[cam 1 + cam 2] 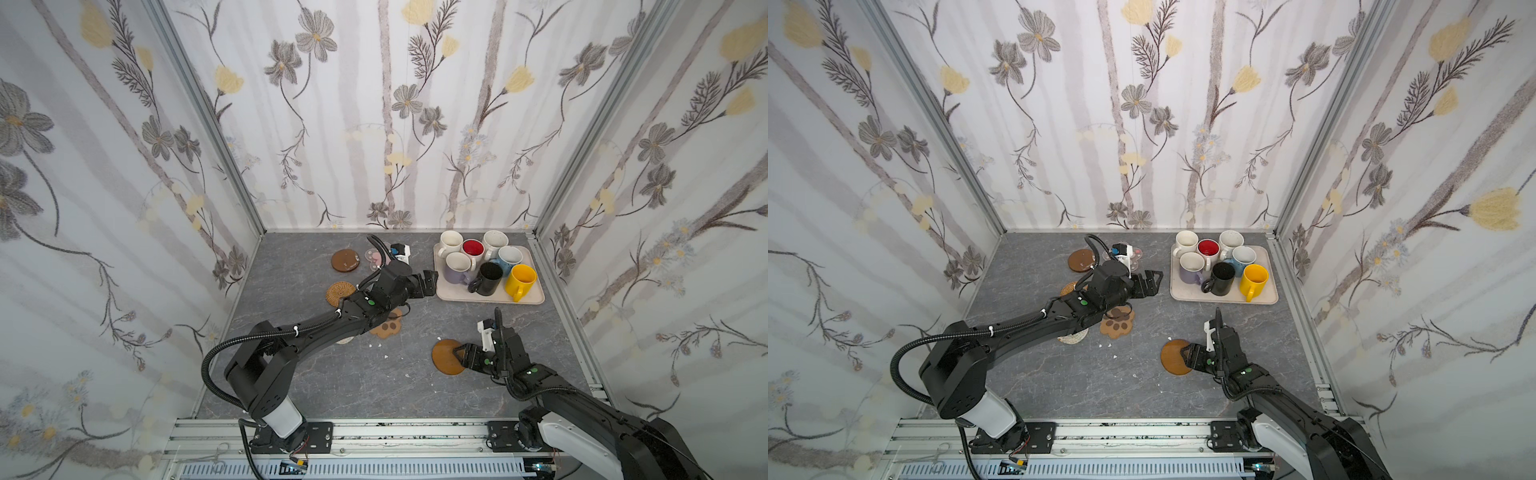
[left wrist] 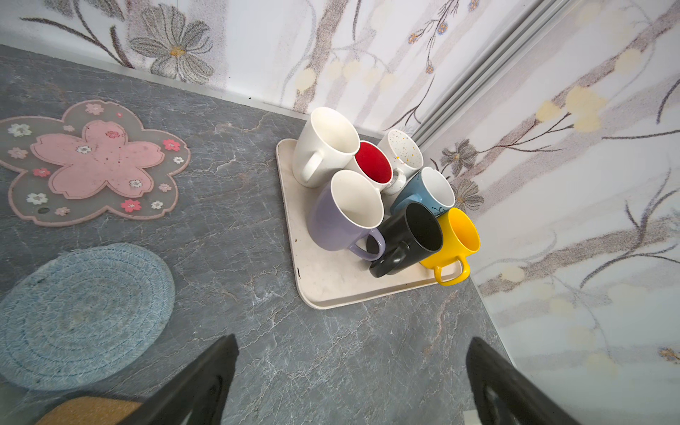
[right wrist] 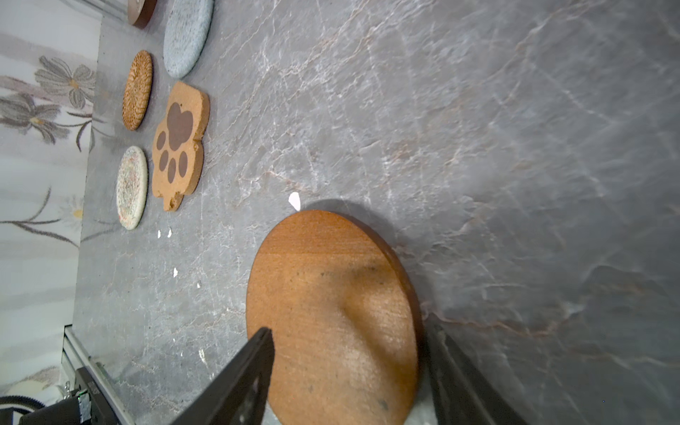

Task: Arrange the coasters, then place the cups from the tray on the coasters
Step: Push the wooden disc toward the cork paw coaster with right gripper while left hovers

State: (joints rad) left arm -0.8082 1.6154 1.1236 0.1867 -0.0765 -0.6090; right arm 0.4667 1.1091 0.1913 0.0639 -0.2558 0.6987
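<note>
coaster-arranging step: right claw (image 1: 458,355) straddles a brown coaster (image 1: 442,362) on the desk (image 1: 374,374), grip unclear; left claw (image 1: 430,277) gapes empty near the tray (image 1: 457,293) of cups (image 1: 490,272). next move likely needs flat, clear placement.

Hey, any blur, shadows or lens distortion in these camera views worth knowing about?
In both top views, even light, sharp; left wrist view, cups splay outward, near fingertips blurred; right wrist view, brown disc casts a soft shadow.
</note>
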